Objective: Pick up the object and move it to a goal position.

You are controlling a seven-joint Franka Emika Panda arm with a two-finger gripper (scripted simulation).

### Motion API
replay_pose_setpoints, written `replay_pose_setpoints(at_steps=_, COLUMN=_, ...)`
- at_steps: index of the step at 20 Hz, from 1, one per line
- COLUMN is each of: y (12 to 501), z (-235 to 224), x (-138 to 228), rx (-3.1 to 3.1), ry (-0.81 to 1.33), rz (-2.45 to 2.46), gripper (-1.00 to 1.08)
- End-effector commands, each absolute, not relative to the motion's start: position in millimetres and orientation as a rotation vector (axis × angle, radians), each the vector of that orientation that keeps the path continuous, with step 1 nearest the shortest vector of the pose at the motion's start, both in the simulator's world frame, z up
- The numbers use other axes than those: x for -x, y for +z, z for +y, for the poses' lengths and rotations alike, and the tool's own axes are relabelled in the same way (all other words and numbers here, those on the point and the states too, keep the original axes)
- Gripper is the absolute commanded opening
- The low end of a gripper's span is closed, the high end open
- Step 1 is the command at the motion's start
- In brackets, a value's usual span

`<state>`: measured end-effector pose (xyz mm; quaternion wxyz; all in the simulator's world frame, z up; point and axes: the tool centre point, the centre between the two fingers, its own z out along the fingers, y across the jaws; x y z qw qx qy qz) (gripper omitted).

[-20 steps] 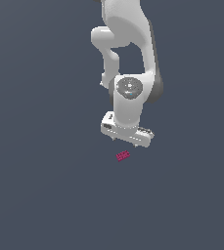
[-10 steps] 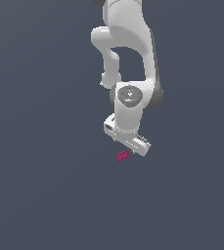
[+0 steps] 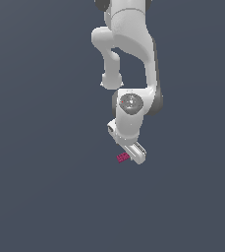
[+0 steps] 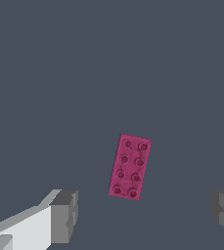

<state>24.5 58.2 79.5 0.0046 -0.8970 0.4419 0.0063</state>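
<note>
The object is a small flat magenta-pink block point(image 3: 123, 157) with round studs, lying on the grey floor. In the exterior view it shows just beside the lower end of my white gripper point(image 3: 131, 153), partly covered by it. In the wrist view the block point(image 4: 130, 166) lies lengthwise between my two grey fingertips point(image 4: 64, 216), a little beyond them. The gripper point(image 4: 145, 215) is open, with a wide gap and nothing held. It hangs over the block without touching it.
A plain dark grey floor point(image 3: 45, 187) fills both views. The white arm point(image 3: 128, 54) rises from the gripper toward the top of the exterior view.
The arm has lowered and the gripper has come down toward the block, now overlapping it in the exterior view. The block has not moved.
</note>
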Motion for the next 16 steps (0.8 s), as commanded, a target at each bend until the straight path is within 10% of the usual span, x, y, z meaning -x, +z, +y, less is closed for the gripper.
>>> replay_pose_setpoints(at_steps=1, y=75, z=58, x=-26, rx=2.769, ry=0.015, rz=1.469, gripper=1.00)
replay_pose_setpoints(at_steps=16, y=62, z=58, x=-28, rx=2.653, ry=0.000, rz=1.682, gripper=1.00)
